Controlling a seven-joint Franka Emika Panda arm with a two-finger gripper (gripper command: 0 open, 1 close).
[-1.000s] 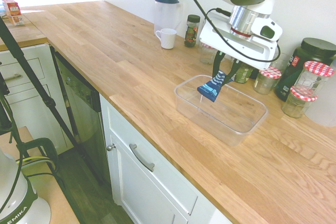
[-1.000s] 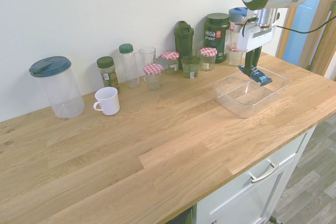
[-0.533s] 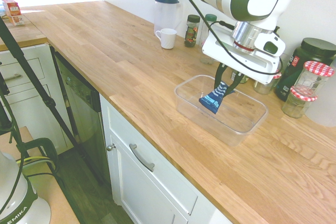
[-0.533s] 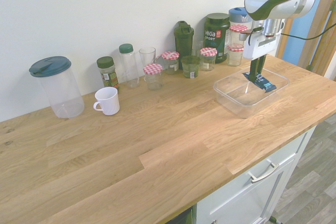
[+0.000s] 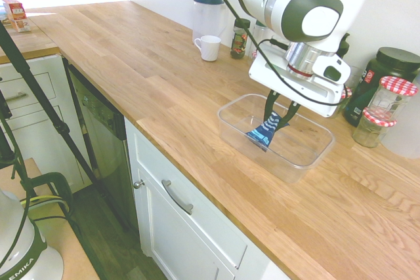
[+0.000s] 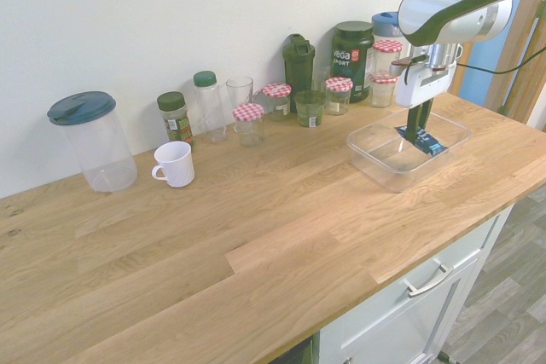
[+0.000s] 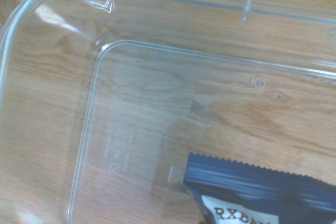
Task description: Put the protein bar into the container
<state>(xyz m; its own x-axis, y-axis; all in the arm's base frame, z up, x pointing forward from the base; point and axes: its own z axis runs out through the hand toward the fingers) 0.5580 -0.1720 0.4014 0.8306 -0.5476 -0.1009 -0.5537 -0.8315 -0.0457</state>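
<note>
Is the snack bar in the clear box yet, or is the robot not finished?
Almost. Done: the protein bar is picked up and lowered inside the container. In hand: the gripper has its jaws shut on the bar's middle, so it hangs tilted. Left: open the jaws so the bar drops, then lift away.

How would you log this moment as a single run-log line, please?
phase: lowering | gripper: shut on protein bar | bar: inside container, not released | next: open
</note>
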